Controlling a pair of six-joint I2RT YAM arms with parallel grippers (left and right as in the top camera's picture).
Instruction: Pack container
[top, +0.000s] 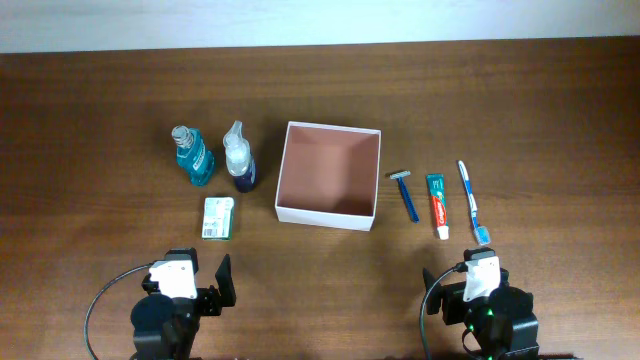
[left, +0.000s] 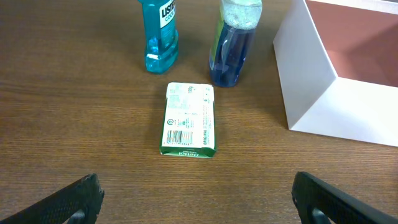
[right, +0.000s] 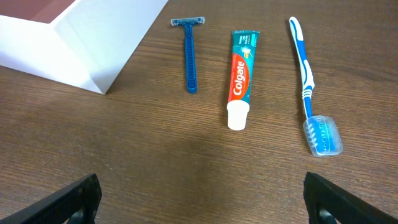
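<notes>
The container (top: 325, 213) is a square white box with a pinkish-brown inside, at the table's middle, with nothing in it; it also shows in the left wrist view (left: 311, 93) and the right wrist view (right: 106, 37). Left of it stand a teal mouthwash bottle (top: 192, 155) and a dark blue bottle (top: 239, 158), with a green-and-white packet (top: 217, 218) in front. Right of it lie a blue razor (top: 406, 193), a toothpaste tube (top: 438, 201) and a blue toothbrush (top: 472, 203). My left gripper (left: 196, 205) is open and empty near the front edge. My right gripper (right: 202, 205) is open and empty too.
The wooden table (top: 100, 130) ends at a pale wall along the far edge. Both arm bases (top: 175, 300) sit at the near edge with black cables beside them.
</notes>
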